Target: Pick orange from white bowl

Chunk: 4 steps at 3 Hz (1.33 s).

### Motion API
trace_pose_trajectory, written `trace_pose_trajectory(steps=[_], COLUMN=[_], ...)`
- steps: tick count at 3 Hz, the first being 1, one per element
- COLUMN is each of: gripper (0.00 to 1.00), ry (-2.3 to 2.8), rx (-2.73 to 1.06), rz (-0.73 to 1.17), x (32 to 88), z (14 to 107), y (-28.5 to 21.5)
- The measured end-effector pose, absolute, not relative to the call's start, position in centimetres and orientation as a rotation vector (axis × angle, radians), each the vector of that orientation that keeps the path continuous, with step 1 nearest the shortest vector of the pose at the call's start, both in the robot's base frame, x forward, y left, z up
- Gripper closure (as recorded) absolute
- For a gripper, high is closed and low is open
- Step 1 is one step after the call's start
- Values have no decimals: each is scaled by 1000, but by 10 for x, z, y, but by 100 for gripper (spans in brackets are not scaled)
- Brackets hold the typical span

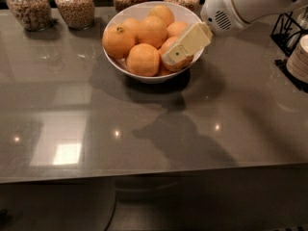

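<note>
A white bowl (150,78) stands at the back middle of the grey countertop and holds several oranges. My gripper (173,57) reaches in from the upper right on a white arm (250,4). Its cream end lies over the bowl's right front side, against one plain orange (169,44) that it partly hides. Another plain orange (143,59) sits just to the left of it at the bowl's front. The orange with a dark stem spot (118,40) is at the bowl's left.
Several glass jars of grain (74,4) line the back edge of the counter behind the bowl. A black wire rack (288,25) and a stack of pale dishes (299,57) stand at the right edge. The counter's front edge (154,172) runs across the lower view.
</note>
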State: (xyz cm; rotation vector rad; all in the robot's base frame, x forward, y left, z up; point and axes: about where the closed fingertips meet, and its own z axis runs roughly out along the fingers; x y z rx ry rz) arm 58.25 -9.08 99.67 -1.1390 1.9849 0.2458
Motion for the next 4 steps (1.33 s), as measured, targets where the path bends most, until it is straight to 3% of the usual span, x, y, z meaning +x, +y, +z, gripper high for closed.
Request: trace_pose_trajectory(steps=[1,2,3,4], gripper=[2,9,22,26], ry=[1989,2015,2042,2052], rx=[-1088,-1049,-1029,-1026], rz=[273,288,294,294], x=[595,601,607,616], z=[978,960,944,933], y=[-84,-85,-88,-87])
